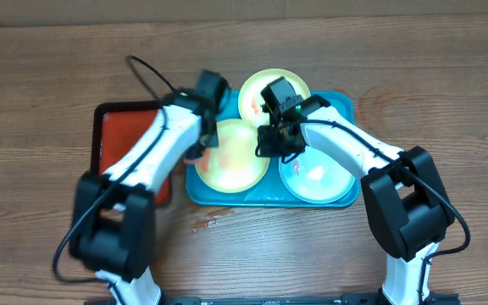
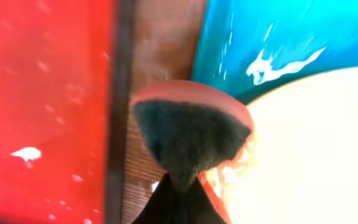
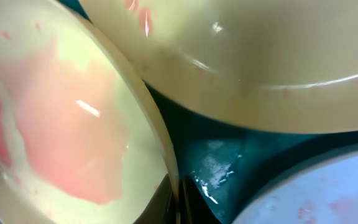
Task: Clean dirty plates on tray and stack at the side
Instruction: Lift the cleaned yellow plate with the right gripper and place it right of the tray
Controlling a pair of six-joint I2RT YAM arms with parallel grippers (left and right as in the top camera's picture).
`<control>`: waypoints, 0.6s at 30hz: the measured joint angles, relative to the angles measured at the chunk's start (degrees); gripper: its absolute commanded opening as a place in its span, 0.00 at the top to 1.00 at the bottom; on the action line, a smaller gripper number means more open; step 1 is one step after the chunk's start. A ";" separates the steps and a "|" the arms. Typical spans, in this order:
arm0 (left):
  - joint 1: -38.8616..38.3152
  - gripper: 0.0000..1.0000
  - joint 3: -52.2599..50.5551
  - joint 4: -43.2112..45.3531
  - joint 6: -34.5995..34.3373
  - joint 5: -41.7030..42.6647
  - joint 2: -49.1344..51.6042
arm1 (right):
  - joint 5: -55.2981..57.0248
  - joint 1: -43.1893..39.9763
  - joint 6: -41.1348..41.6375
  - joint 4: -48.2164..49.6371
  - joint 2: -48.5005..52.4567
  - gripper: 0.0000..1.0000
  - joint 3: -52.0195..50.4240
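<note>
Left fingers (image 2: 166, 205) are clamped tight on a sponge (image 2: 188, 134), dark scouring face and reddish back. It hangs over the gap where the red tray (image 1: 125, 140) meets the blue tray (image 1: 346, 106), right at the left rim of the front yellow-green plate (image 1: 231, 161). I cannot tell whether it is pressing on the plate or just above it. My right fingers (image 3: 166, 202) are drawn narrow too. The front plate's right rim runs straight down into them, so I judge they are pinching that rim to steady it, though the contact itself is hard to make out. Little of the job looks done. All three plates lie on the blue tray: the front one between my two sets of fingers, the back yellow-green plate (image 1: 252, 97) just beyond it, and the mint plate (image 1: 320, 178) to the right. The front plate carries a broad pink film and the mint one has reddish flecks. Nothing is stacked on the bench (image 1: 49, 85) at the side. By my reckoning I am on the first plate, with all the scrubbing and all the stacking left.
</note>
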 measured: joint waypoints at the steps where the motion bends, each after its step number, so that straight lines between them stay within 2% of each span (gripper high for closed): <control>1: 1.05 0.96 0.57 0.00 0.00 0.96 -1.33 | 0.72 0.00 -0.52 -0.98 0.00 0.96 1.14; 6: 8.74 0.96 1.84 -0.33 0.00 7.17 -9.64 | 7.85 0.94 -2.38 -7.17 -0.02 0.96 6.88; 9: 14.34 0.96 2.05 -1.51 0.02 9.90 -13.29 | 15.78 3.21 -3.87 -11.52 -0.28 0.96 10.73; 13: 21.16 0.96 2.23 -3.26 0.26 11.74 -14.45 | 30.86 8.96 -5.99 -17.05 -1.01 0.96 16.55; 18: 25.35 0.96 2.21 -3.61 0.26 13.09 -14.43 | 47.76 16.85 -13.33 -17.64 -2.21 0.96 20.70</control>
